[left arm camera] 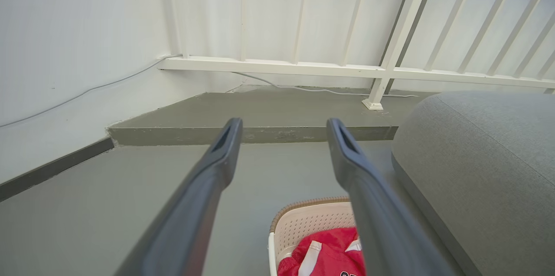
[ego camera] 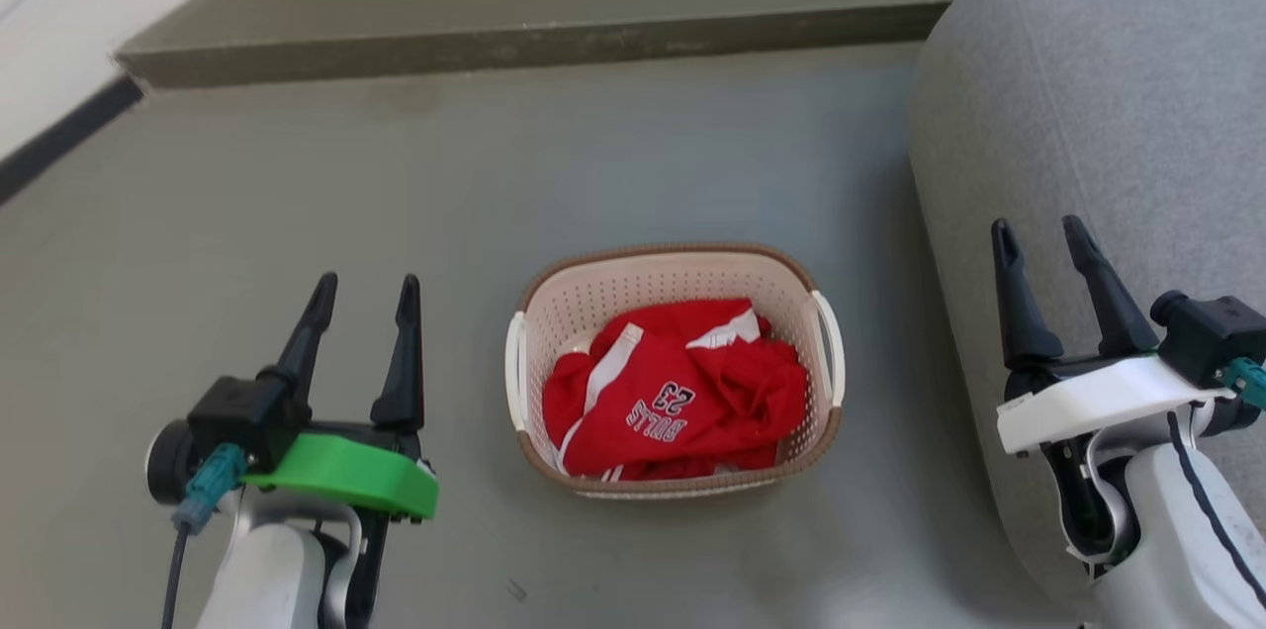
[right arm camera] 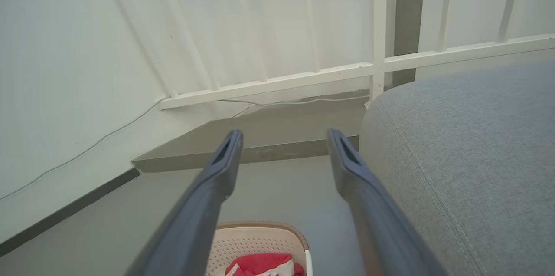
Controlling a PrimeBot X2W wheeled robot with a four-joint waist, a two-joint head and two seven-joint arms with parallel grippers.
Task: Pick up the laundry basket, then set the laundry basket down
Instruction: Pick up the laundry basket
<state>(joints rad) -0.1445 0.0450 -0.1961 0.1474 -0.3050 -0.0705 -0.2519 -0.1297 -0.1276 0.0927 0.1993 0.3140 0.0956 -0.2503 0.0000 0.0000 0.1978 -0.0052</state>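
The laundry basket sits at centre frame between the left gripper and right gripper, both with fingers apart, left seemingly nearer.

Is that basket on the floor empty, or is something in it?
Not empty: the laundry basket stands upright on the floor, and a crumpled red jersey with white trim lies inside it.

Open floor left of the laundry basket, grey cushioned seat near its right, low step well beyond.
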